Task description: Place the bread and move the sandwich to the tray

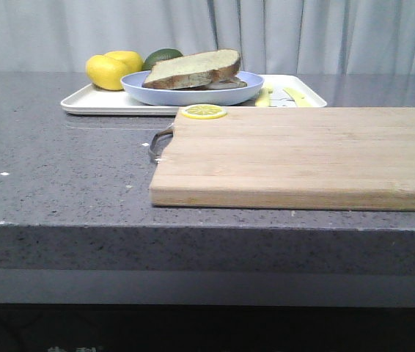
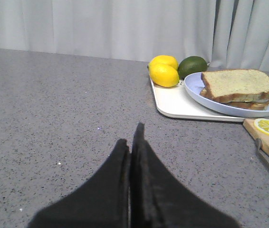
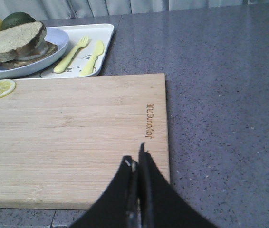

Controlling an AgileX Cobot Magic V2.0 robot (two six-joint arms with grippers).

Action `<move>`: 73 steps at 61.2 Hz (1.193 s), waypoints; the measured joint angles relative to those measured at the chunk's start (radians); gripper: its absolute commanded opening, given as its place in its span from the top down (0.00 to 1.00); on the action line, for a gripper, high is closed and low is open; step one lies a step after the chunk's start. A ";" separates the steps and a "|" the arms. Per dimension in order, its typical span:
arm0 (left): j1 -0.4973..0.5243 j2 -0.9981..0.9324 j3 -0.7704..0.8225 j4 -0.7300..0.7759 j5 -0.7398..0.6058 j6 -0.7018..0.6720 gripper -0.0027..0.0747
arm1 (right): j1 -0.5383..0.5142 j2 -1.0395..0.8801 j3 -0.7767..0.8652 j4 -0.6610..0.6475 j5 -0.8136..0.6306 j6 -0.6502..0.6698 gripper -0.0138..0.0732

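The bread (image 1: 193,67), a thick slice with pale greenish-tan crumb and dark crust, lies on top of the sandwich on the round pale blue plate (image 1: 138,92). The plate stands on the white tray (image 1: 83,103) at the back. They also show in the left wrist view: bread (image 2: 239,84), plate (image 2: 196,88), tray (image 2: 177,104), and in the right wrist view: bread (image 3: 13,40), tray (image 3: 107,35). The egg is hidden under the bread. My left gripper (image 2: 132,135) is shut and empty over bare counter. My right gripper (image 3: 137,156) is shut and empty over the cutting board's near corner.
A light wooden cutting board (image 1: 303,154) with a metal handle (image 1: 158,143) lies in front of the tray, with a lemon slice (image 1: 204,111) on its far left corner. Two lemons (image 1: 108,71) and an avocado (image 1: 162,56) sit on the tray's left, a yellow fork (image 3: 72,54) and knife (image 3: 92,57) on its right.
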 measured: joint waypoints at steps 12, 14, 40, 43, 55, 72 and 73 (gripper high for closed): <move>0.000 -0.141 0.126 -0.002 -0.008 0.000 0.99 | 0.000 0.000 0.000 0.000 0.000 0.000 0.91; 0.000 -0.151 0.150 -0.002 -0.011 0.000 0.99 | 0.000 0.000 0.000 0.000 0.000 0.000 0.91; 0.039 -0.153 0.336 -0.002 -0.174 0.000 0.99 | 0.000 0.000 0.000 0.001 0.000 0.000 0.91; 0.039 -0.153 0.336 -0.002 -0.174 0.000 0.99 | 0.000 0.000 0.000 0.001 0.000 0.000 0.91; 0.039 -0.153 0.336 -0.002 -0.174 0.000 0.99 | 0.000 0.000 0.000 0.001 0.000 0.000 0.91; 0.039 -0.153 0.336 -0.002 -0.174 0.000 0.99 | 0.000 0.000 0.000 0.001 0.000 0.000 0.91; 0.039 -0.153 0.336 -0.002 -0.174 0.000 0.99 | 0.000 0.000 0.000 0.001 0.000 0.000 0.91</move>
